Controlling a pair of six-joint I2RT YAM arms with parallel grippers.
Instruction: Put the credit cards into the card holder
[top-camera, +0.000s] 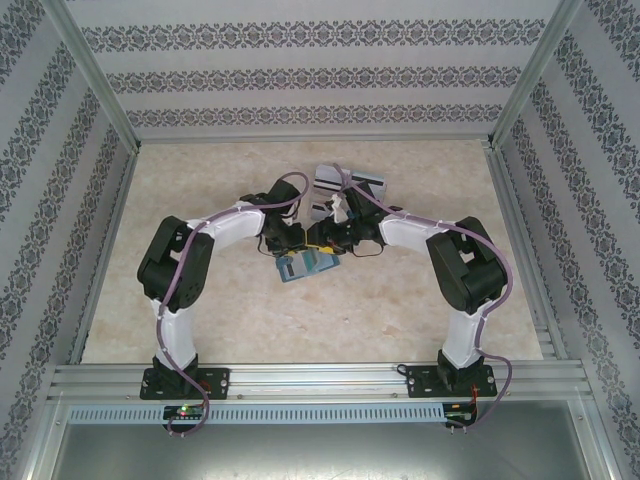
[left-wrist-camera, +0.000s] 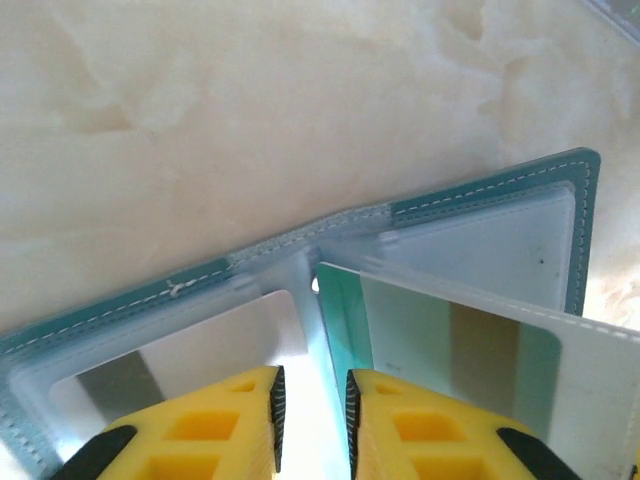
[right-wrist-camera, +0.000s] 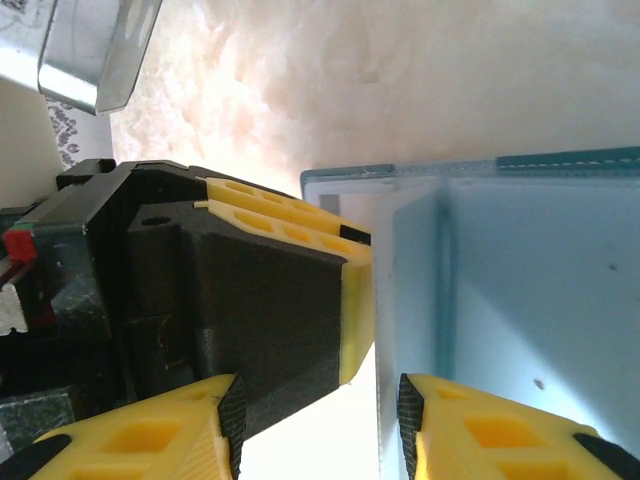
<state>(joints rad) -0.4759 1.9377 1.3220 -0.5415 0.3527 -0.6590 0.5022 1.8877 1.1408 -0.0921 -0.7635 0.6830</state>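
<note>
The work surface is a beige marbled table enclosed on three sides by walls papered in patterned stripes, with an aluminium rail along the near edge carrying both arm bases.

Left arm: it reaches inward to the table centre. The left gripper points down at the card holder, which lies opened flat at the middle of the table between the two arms. The yellow fingers stand a narrow gap apart over the centre fold. A pale strip shows in that gap; whether it is pinched cannot be told.

Card holder: teal-blue cover with white stitching and clear inner sleeves. In the left wrist view, one sleeve holds a pale card with a grey stripe. On the other side of the fold, a teal-and-white card with a dark stripe lies across the sleeve, tilted, its corner at the fold.

Right arm: it reaches inward from the opposite side. The right gripper is open. The edge of a holder sleeve runs between its fingers, close against one pad and apart from the other.

A pale compartmented tray, with dark-striped sections, stands on the table beyond the grippers.
</note>
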